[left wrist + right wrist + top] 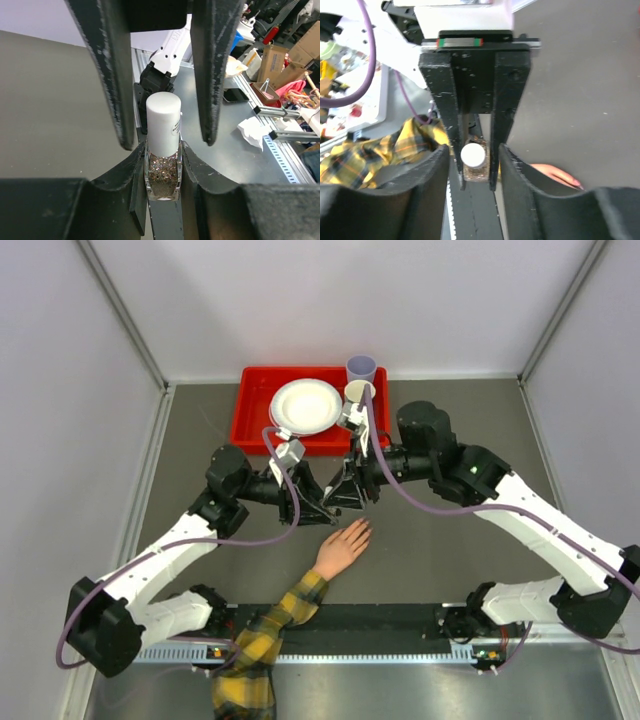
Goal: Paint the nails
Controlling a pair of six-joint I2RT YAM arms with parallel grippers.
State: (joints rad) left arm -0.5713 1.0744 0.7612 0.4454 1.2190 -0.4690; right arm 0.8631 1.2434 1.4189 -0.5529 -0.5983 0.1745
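Left hand (162, 167) is clamped on the polish bottle (162, 176). The glass body with glitter sits between its two fingers, and the white cap (163, 122) sticks out past the tips.

Right hand (473, 150) faces it tip to tip, one finger on each side of the cap. Its fingers stand apart. The left wrist view shows a gap on both sides of the cap, so it looks untouched, and the right wrist view shows the same.

Room:
- The grey bench (440, 540) is walled left, right and rear.
- Red tray (252, 420) sits against the rear edge and holds the white plate (305, 405).
- Two cups (360, 380) are at the tray's right end.
- Black rail (390, 618) runs along the near edge.
- Bare bench lies on both sides of the mannequin hand (342, 547).

Pose: both arms reach inward from the near corners with elbows flared out. The forearms are roughly level and meet mid-bench, just short of the tray.

Task thing: the mannequin hand lies flat, palm down, with its plaid sleeve (270, 625) crossing the rail. The nails (364, 529) point far-right and lie near the meeting hands, on their near-right side. Height gap: cannot tell. The nails themselves are small but can be made out.
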